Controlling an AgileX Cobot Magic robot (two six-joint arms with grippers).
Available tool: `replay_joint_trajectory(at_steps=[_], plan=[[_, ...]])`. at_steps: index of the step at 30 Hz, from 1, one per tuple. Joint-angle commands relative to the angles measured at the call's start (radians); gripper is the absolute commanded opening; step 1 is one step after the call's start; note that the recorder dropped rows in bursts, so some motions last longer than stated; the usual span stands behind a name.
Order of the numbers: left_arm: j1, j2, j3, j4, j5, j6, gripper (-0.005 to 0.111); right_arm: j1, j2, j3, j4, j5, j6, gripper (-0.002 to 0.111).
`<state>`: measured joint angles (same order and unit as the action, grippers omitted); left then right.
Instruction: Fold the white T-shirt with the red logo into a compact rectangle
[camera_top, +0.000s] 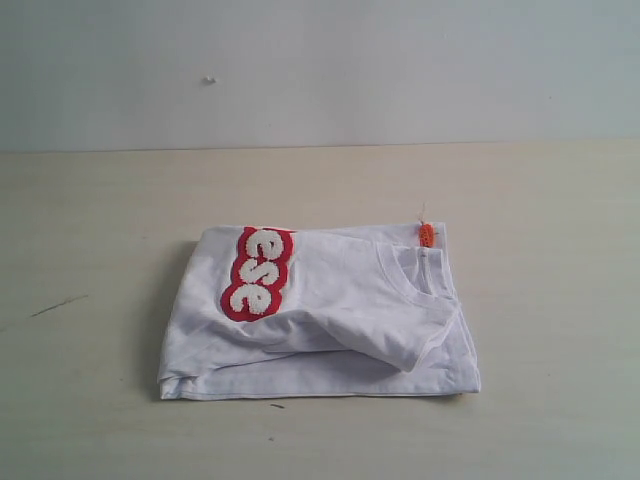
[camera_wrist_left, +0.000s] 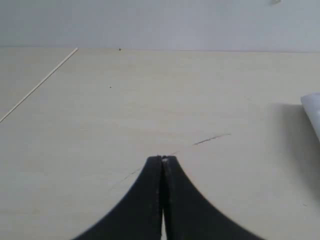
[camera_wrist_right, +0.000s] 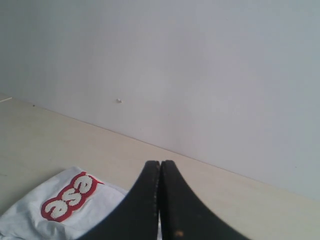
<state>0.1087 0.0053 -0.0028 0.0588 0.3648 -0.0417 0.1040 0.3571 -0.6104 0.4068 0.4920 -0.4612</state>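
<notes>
The white T-shirt with the red logo (camera_top: 330, 320) lies folded into a rough rectangle on the middle of the table, logo (camera_top: 258, 272) up near its left part, orange neck tag (camera_top: 426, 235) at the far right corner, one sleeve lying on top. Neither arm shows in the exterior view. My left gripper (camera_wrist_left: 162, 159) is shut and empty over bare table, with a corner of the shirt (camera_wrist_left: 312, 110) off to one side. My right gripper (camera_wrist_right: 160, 163) is shut and empty, the shirt (camera_wrist_right: 75, 210) and its logo (camera_wrist_right: 70, 196) showing beside it.
The light wooden table (camera_top: 100, 220) runs to a pale wall (camera_top: 320, 70) behind. A thin dark scratch (camera_top: 58, 305) marks the table left of the shirt, and the same kind of scratch (camera_wrist_left: 211, 138) shows ahead of the left gripper.
</notes>
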Motion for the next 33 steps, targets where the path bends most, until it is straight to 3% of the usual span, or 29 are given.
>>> replay_joint_trajectory(at_steps=[1, 14, 20, 24, 27, 33], plan=[[0.001, -0.005, 0.003, 0.005, -0.006, 0.004, 0.000, 0.001, -0.005, 0.005, 0.005, -0.012, -0.006, 0.000], [0.001, -0.005, 0.003, 0.005, -0.006, 0.004, 0.000, 0.001, -0.024, 0.024, -0.043, 0.023, 0.002, 0.000], [0.001, -0.005, 0.003, 0.005, -0.006, 0.004, 0.000, -0.073, -0.131, 0.205, -0.070, -0.013, 0.093, 0.000], [0.001, -0.005, 0.003, 0.005, -0.006, 0.004, 0.000, -0.145, -0.241, 0.396, -0.068, -0.184, 0.257, 0.000], [0.001, -0.005, 0.003, 0.005, -0.006, 0.004, 0.000, -0.190, -0.321, 0.486, -0.074, -0.282, 0.266, 0.000], [0.001, -0.005, 0.003, 0.005, -0.006, 0.004, 0.000, -0.275, -0.357, 0.579, -0.153, -0.236, 0.264, 0.000]])
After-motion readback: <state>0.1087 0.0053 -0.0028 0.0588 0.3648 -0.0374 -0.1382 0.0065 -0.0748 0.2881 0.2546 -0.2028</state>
